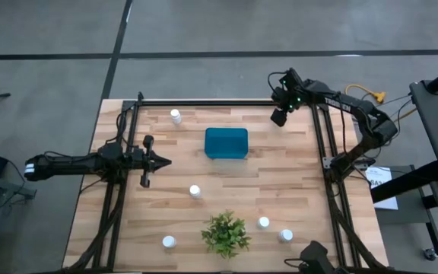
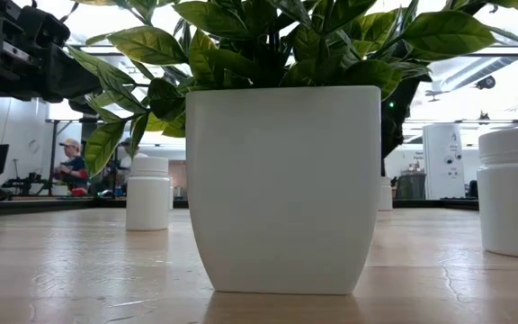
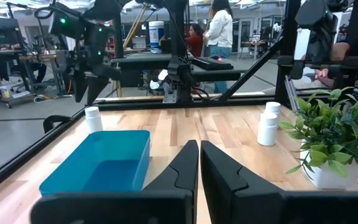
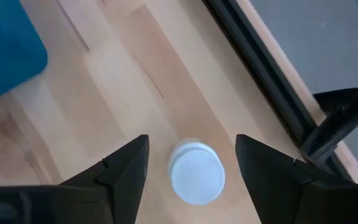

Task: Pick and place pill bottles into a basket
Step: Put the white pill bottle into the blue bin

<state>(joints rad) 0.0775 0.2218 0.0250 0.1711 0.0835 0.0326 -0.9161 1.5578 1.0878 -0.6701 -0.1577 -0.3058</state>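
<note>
The right gripper (image 4: 191, 158) hangs over the upper right of the high view, jaws spread wide and empty; in its wrist view a white pill bottle (image 4: 196, 173) stands upright directly below, its round cap centred in the gap, touched by neither finger; its long axis runs vertical, in line with the gripper's approach, so a straight descent looks like all the grasp needs. From above that bottle is hidden beneath the gripper. The teal basket (image 1: 226, 143) sits at upper centre of the surface, near this arm, with no bottle visible inside. The left gripper (image 1: 160, 161) waits at centre left, jaws pressed together on nothing. Five other bottles stand scattered, one (image 1: 176, 116) at upper left; the potted plant (image 1: 225, 233) fills the low view, screening the middle of the surface.
</note>
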